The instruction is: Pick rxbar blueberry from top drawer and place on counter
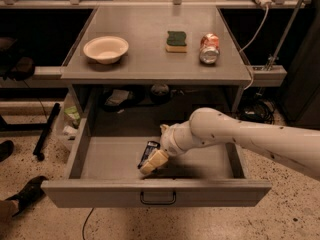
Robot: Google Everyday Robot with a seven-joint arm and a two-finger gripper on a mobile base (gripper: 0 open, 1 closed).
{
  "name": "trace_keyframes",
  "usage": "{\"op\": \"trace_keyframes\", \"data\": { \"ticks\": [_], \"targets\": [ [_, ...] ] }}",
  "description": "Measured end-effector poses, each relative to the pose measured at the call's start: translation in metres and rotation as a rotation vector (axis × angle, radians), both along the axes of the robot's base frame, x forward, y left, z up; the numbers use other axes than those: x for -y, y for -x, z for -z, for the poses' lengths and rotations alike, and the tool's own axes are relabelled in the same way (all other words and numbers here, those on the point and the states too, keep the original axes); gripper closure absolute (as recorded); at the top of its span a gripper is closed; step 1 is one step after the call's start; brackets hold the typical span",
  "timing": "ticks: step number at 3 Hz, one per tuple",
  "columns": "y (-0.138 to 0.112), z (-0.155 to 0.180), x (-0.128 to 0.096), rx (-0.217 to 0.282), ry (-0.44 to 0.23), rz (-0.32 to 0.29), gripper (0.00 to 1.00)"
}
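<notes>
The top drawer [155, 193] is pulled wide open below the counter [150, 39]. The rxbar blueberry [148, 152], a dark flat bar, lies on the drawer floor near the middle front. My gripper [153, 162] reaches down into the drawer from the right, its cream tip right at the bar's front end and covering part of it. The white arm [235, 134] crosses the right half of the drawer.
On the counter stand a cream bowl [105, 49] at the left, a green-and-yellow sponge [176, 40] in the middle and a red-and-white can [209, 48] on its side at the right. Clutter sits on the shelf behind the drawer. Cables hang at the right.
</notes>
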State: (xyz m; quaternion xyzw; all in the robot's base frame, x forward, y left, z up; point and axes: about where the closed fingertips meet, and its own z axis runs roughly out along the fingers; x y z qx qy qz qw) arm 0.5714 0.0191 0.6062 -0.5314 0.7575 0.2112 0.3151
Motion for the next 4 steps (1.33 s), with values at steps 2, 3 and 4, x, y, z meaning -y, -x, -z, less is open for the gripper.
{"op": "trace_keyframes", "data": {
  "ticks": [2,3,4],
  "targets": [
    [0.0049,0.0081,-0.0022,0.015,0.005,0.02,0.19],
    [0.0045,0.0081,-0.0014,0.023,0.007,0.025,0.42],
    [0.0037,0.0081,-0.0007,0.026,0.006,0.028,0.66]
  ]
}}
